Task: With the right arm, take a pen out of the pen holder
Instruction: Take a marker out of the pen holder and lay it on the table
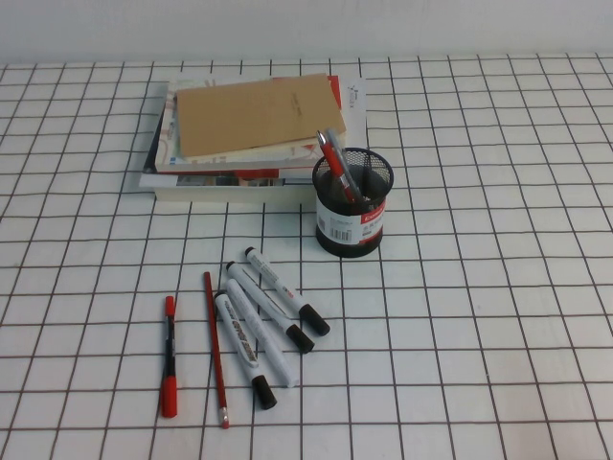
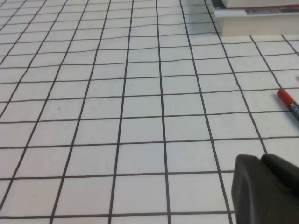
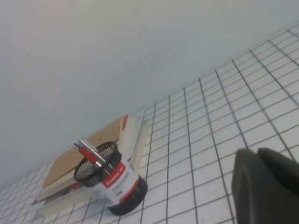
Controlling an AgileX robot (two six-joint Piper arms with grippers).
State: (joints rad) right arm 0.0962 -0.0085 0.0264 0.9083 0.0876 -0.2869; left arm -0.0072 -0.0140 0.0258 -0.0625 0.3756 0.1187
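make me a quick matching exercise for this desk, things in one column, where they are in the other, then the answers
1 red pen
2 brown envelope
3 left tool
4 right tool

a on the book stack
b shut, over bare table, near the red marker
c leaning in the pen holder
d shut, apart from the pen holder, facing it

Pairs: 1-c, 2-a, 3-b, 4-d

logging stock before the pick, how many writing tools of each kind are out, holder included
white markers: 4, lying on the table
loose red pen: 1
red pencil: 1
red and grey pens in the pen holder: 2
total: 8
left gripper: low over bare table; right gripper: shut, clear of the pen holder
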